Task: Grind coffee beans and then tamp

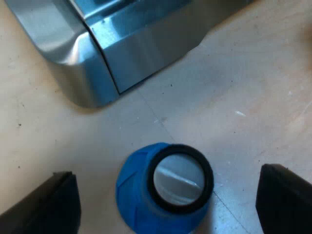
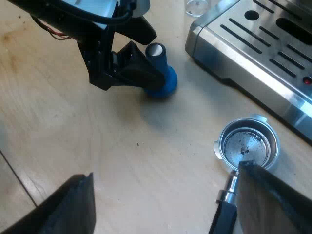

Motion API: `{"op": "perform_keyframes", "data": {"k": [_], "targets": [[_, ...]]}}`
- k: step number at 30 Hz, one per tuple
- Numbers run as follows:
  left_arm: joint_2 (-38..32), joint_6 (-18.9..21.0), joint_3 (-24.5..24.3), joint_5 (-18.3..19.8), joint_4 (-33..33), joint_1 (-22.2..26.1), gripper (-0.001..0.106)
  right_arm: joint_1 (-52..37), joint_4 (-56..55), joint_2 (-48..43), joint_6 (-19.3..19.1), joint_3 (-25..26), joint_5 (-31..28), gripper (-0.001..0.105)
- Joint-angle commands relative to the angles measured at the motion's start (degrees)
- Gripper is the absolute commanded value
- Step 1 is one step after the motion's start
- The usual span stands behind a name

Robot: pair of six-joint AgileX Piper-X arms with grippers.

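The blue tamper (image 1: 163, 190) stands upright on the wooden table, its silver top ringed in black. My left gripper (image 1: 165, 207) is open, one black finger on each side of the tamper and both well apart from it. In the right wrist view, that left gripper (image 2: 142, 52) hangs around the same tamper (image 2: 163, 80). The metal holder (image 2: 248, 145) lies on the table by the machine's base, its basket showing bare metal with a few dark specks. My right gripper (image 2: 165, 207) is open above the table, one finger (image 2: 275, 197) over the holder's dark handle (image 2: 225, 209).
The espresso machine's steel corner (image 1: 92, 53) stands close beyond the tamper. Its slotted drip tray (image 2: 258, 39) lies beyond the holder. A measuring glass (image 2: 196, 6) stands by the machine's corner. Bare wooden table (image 2: 146, 161) spreads between tamper and holder.
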State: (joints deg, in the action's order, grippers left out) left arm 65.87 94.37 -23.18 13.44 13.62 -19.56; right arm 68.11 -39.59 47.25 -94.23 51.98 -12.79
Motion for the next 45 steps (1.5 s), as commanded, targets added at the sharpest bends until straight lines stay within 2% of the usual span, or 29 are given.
{"op": "perform_keyframes", "data": {"k": [1, 9, 34, 37, 39, 42, 45], "targets": [[-0.1, 0.1, 0.0, 0.1, 0.3, -0.2, 0.079, 0.1, 0.8, -0.3, -0.9, 0.5, -0.1, 0.062], [-0.1, 0.1, 0.0, 0.1, -0.3, -0.2, 0.058, 0.1, 0.8, -0.3, -0.9, 0.5, -0.1, 0.062], [-0.1, 0.1, 0.0, 0.1, -3.7, -0.2, 0.058, 0.1, 0.8, -0.3, -0.7, 0.5, -0.1, 0.062], [-0.1, 0.1, 0.0, 0.1, -3.5, -0.2, 0.052, 0.1, 0.8, -0.3, -0.4, 0.5, -0.1, 0.062], [-0.1, 0.3, 0.0, 0.1, -3.2, -0.2, 0.037, 0.1, 0.8, -0.3, -0.2, 0.5, -0.1, 0.062], [-0.1, 0.3, 0.0, 0.5, -2.8, -0.2, 0.021, 0.1, 0.8, -0.3, -0.2, 0.5, -0.1, 0.062], [-0.1, 0.3, 0.0, 0.5, -2.8, -0.2, 0.013, 0.1, 0.8, -0.3, -0.2, 0.5, -0.1, 0.062]]}}
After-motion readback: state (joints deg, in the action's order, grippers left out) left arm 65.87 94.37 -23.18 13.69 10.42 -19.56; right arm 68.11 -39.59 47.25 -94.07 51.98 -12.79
